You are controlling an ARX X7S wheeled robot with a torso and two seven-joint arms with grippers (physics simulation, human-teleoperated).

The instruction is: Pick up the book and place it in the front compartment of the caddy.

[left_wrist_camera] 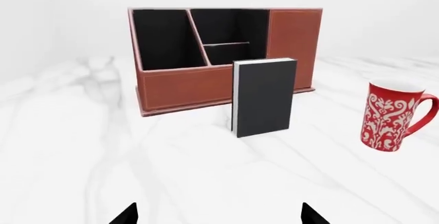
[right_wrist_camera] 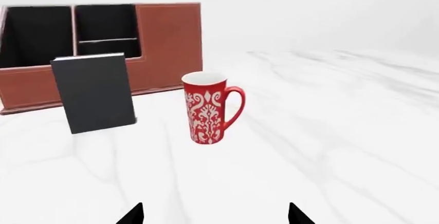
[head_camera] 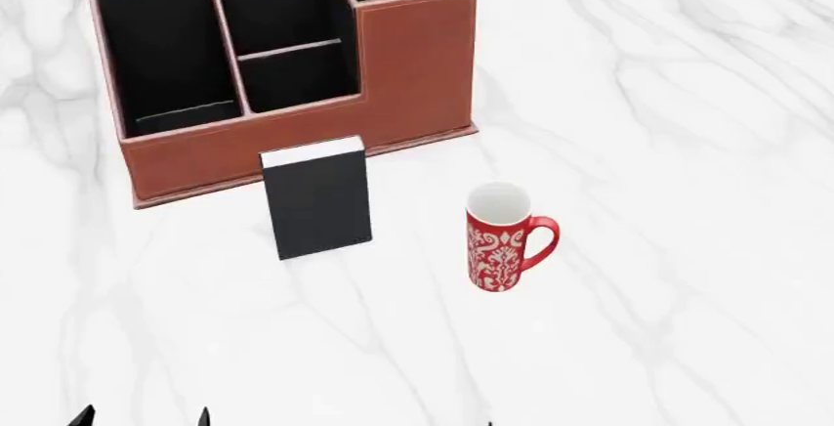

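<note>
The black book [head_camera: 319, 204] stands upright on the white marble table, just in front of the reddish-brown caddy [head_camera: 417, 64]. The caddy's middle column is split by a low divider; the front compartment [head_camera: 297, 79] is the nearer small black cell and holds nothing. In the left wrist view the book [left_wrist_camera: 264, 96] faces me ahead of the caddy [left_wrist_camera: 185, 88], with the front compartment [left_wrist_camera: 230, 53] behind it. My left gripper [left_wrist_camera: 219, 215] is open, well short of the book. My right gripper [right_wrist_camera: 216, 215] is open too, with the book [right_wrist_camera: 94, 92] ahead and off to one side.
A tall red-and-white patterned mug [head_camera: 502, 238] stands to the right of the book, handle pointing right; it also shows in the right wrist view as the mug [right_wrist_camera: 207, 107]. The marble table [head_camera: 678, 152] extends to the right and toward me.
</note>
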